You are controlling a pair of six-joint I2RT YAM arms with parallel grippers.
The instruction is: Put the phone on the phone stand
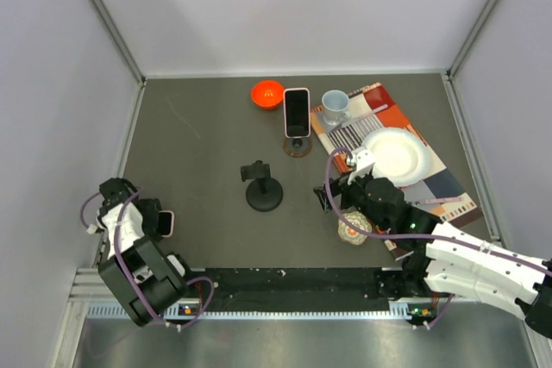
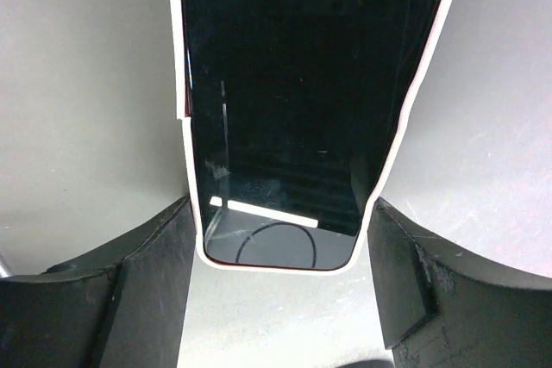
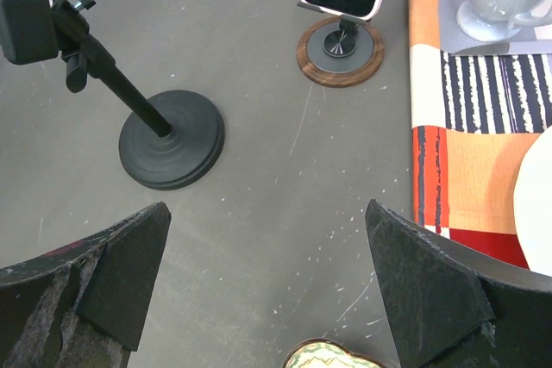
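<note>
White-edged phone [image 2: 285, 127], dark screen: clamped by its long sides in my left claw [image 2: 280, 221], at the near left edge of the table [image 1: 198, 144]. Black stand [image 3: 171, 138]: mid-table, well apart from that phone. Right claw [image 3: 266, 208]: fingers wide apart, hanging over the table near the black stand. Second phone [image 1: 297, 111]: upright on a wooden stand [image 3: 340, 51], just beside the striped mat [image 3: 466, 127].

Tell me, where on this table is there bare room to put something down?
The widest bare patch runs from the left wall to the black stand and back to the orange bowl. The right side is crowded: placemat, plate, mug and the right arm.
</note>
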